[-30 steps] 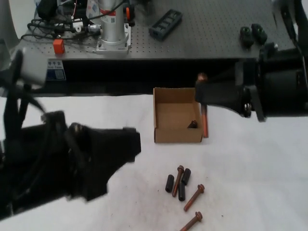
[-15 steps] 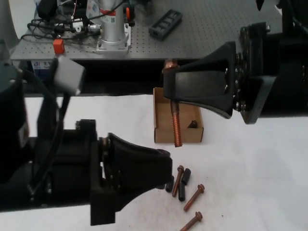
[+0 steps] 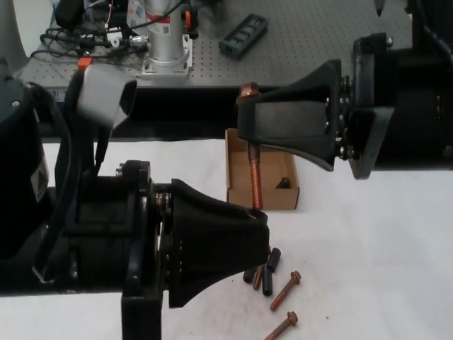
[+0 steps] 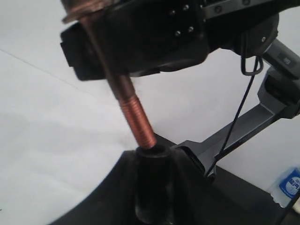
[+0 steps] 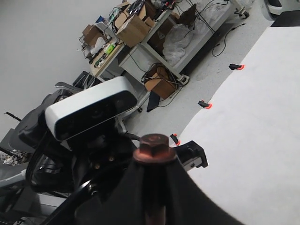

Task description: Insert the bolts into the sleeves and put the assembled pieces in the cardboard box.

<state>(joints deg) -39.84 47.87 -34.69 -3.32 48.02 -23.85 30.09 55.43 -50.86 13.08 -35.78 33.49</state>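
Right claw (image 3: pixel 246 126) clamped on copper bolt (image 3: pixel 256 177) just under its hex head; bolt upright, head up, threads down. Left claw (image 4: pixel 152 199) closed around black sleeve (image 4: pixel 152 180), sleeve upright, bore up. Bolt tip at sleeve mouth; depth inside cannot tell. Both held above white counter (image 3: pixel 368 241). Cardboard box (image 3: pixel 276 200) just behind, open, small dark piece (image 3: pixel 284 183) inside. Loose bolts (image 3: pixel 285 290) and loose sleeves (image 3: pixel 272 260) on counter near left claw.

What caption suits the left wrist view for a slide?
Copper bolt in the right gripper meets the mouth of the black sleeve in the left gripper.
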